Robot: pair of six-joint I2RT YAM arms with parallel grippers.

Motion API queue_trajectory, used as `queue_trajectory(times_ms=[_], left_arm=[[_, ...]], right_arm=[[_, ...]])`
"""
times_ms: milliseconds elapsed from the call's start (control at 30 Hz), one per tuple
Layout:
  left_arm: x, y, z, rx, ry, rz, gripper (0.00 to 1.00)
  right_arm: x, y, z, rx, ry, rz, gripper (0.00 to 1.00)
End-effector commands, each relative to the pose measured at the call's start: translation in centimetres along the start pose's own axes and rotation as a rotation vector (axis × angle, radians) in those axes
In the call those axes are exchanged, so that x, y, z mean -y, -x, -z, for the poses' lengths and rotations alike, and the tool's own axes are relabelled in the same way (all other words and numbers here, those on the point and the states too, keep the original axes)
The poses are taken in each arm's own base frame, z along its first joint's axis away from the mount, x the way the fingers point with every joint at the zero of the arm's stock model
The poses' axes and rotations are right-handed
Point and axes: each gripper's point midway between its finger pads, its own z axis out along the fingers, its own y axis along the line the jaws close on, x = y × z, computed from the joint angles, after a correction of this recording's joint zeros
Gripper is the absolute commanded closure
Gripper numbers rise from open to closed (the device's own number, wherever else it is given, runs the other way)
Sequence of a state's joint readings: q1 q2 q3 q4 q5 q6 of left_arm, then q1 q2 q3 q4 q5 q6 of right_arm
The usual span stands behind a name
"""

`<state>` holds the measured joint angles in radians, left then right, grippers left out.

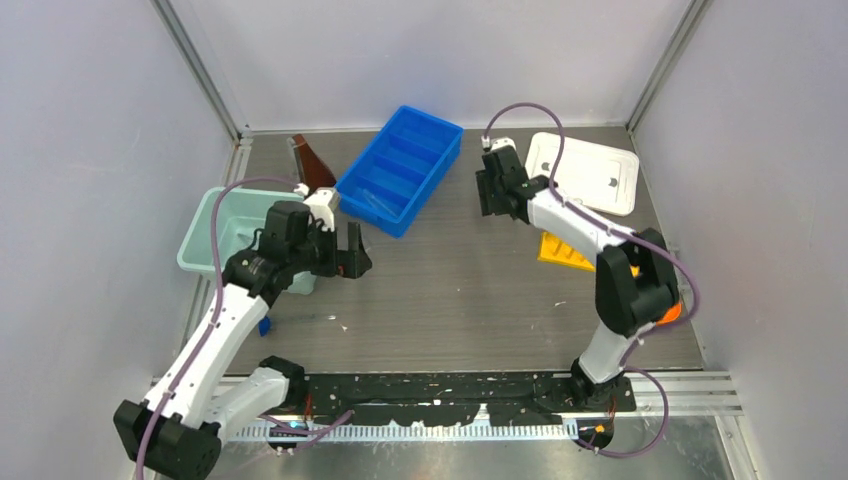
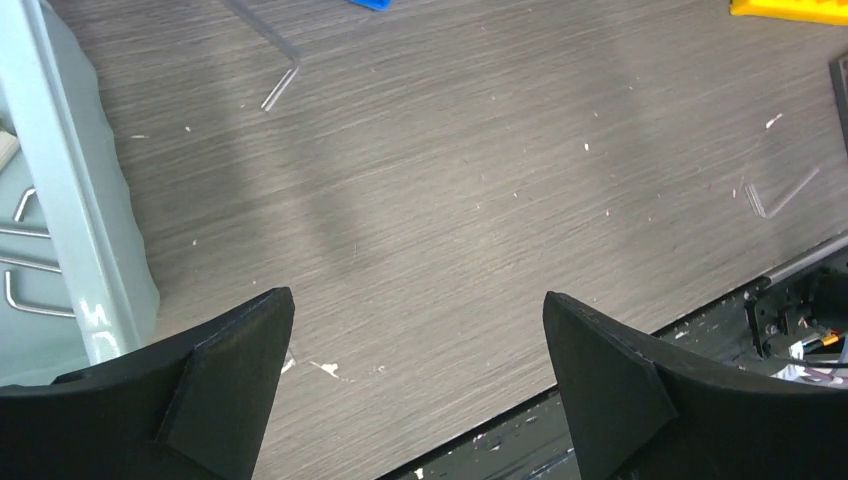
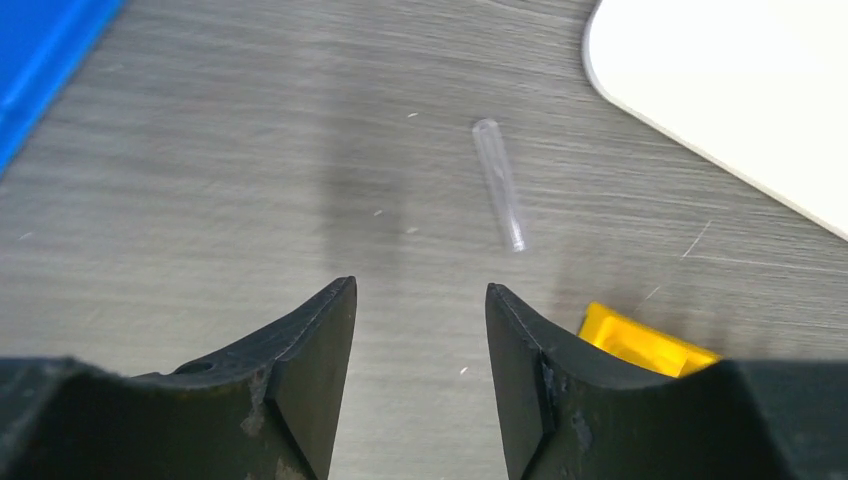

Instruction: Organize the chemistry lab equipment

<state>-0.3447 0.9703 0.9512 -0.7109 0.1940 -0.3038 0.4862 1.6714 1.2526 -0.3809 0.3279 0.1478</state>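
Observation:
My left gripper (image 1: 352,256) (image 2: 417,295) hangs wide open over bare table beside the pale green bin (image 1: 222,232) (image 2: 80,210), with nothing between its fingers. Silver metal tongs (image 2: 20,262) lie inside that bin. Two thin bent glass rods (image 2: 283,78) (image 2: 785,193) rest on the table ahead of it. My right gripper (image 1: 494,192) (image 3: 421,284) is open with a narrower gap and holds nothing. A clear glass tube (image 3: 500,185) lies just beyond its tips. The yellow rack (image 1: 563,252) (image 3: 640,340) sits beside its right finger. The white lid (image 1: 585,172) (image 3: 740,90) lies at the back right.
A blue divided tray (image 1: 400,168) (image 3: 40,60) stands at the back centre, with a brown bottle (image 1: 312,163) to its left. A small blue piece (image 1: 264,325) lies near the left arm. Grey walls enclose the table on three sides.

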Motion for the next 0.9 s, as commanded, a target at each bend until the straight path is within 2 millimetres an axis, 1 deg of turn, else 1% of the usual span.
queue_trajectory(times_ms=[0,33,67,100,133,167,200,233,267,300,333,367,400,433,467,500,533,633,767,867], left_arm=[[1.7,0.2,1.9,0.089,-0.095,-0.046,0.00],[2.1,0.2,2.2,0.109,-0.112,-0.047,0.00],[2.3,0.3,2.5,0.125,-0.123,-0.043,0.00],[2.5,0.4,2.7,0.139,-0.127,-0.040,0.00],[2.6,0.4,2.9,0.142,-0.126,-0.045,0.00],[2.7,0.3,3.0,0.138,-0.122,-0.055,0.00],[2.8,0.2,3.1,0.132,-0.123,-0.066,0.00],[3.0,0.1,3.1,0.130,-0.126,-0.071,0.00],[3.2,-0.1,3.3,0.131,-0.134,-0.078,0.00],[3.4,-0.2,3.3,0.129,-0.143,-0.084,0.00],[3.6,-0.4,3.4,0.128,-0.150,-0.093,0.00],[3.8,-0.4,3.5,0.129,-0.153,-0.105,0.00],[3.8,-0.5,3.6,0.130,-0.151,-0.114,0.00],[3.7,-0.4,3.8,0.135,-0.146,-0.119,0.00],[3.7,-0.3,3.9,0.138,-0.141,-0.122,0.00],[3.7,-0.3,3.9,0.141,-0.140,-0.126,0.00],[3.7,-0.4,4.0,0.142,-0.140,-0.127,0.00],[3.7,-0.4,4.1,0.143,-0.143,-0.129,0.00],[3.8,-0.5,4.1,0.142,-0.146,-0.132,0.00],[3.5,-0.4,4.1,0.146,-0.133,-0.133,0.00]], right_arm=[[2.6,0.4,-2.7,-0.108,-0.032,0.001,0.44],[2.6,1.1,-2.9,-0.112,-0.028,-0.001,0.44],[3.1,0.6,-4.0,-0.141,-0.038,0.003,0.44],[3.3,1.2,-4.2,-0.143,-0.040,0.001,0.44],[3.7,0.8,-5.1,-0.165,-0.049,0.005,0.44],[3.9,1.3,-5.2,-0.168,-0.053,0.003,0.44],[4.4,0.8,-6.1,-0.192,-0.059,0.002,0.44],[4.5,1.3,-6.3,-0.193,-0.057,-0.003,0.45],[4.8,0.7,-7.1,-0.217,-0.059,-0.005,0.46],[5.0,1.1,-7.3,-0.218,-0.059,-0.009,0.47],[5.0,0.8,-8.1,-0.234,-0.057,-0.010,0.49],[5.0,0.4,-8.5,-0.252,-0.053,-0.008,0.49],[5.0,0.7,-8.7,-0.249,-0.043,-0.010,0.50],[5.0,0.1,-9.1,-0.273,-0.041,-0.005,0.50],[5.1,0.5,-9.3,-0.269,-0.037,-0.004,0.51],[5.1,-0.2,-9.7,-0.294,-0.039,0.002,0.51],[5.3,-0.1,-9.8,-0.298,-0.039,-0.001,0.51],[5.4,-0.7,-10.5,-0.323,-0.033,-0.005,0.51],[5.1,-1.3,-11.1,-0.339,-0.019,0.006,0.51],[5.0,-1.9,-11.5,-0.355,-0.013,0.014,0.54]])
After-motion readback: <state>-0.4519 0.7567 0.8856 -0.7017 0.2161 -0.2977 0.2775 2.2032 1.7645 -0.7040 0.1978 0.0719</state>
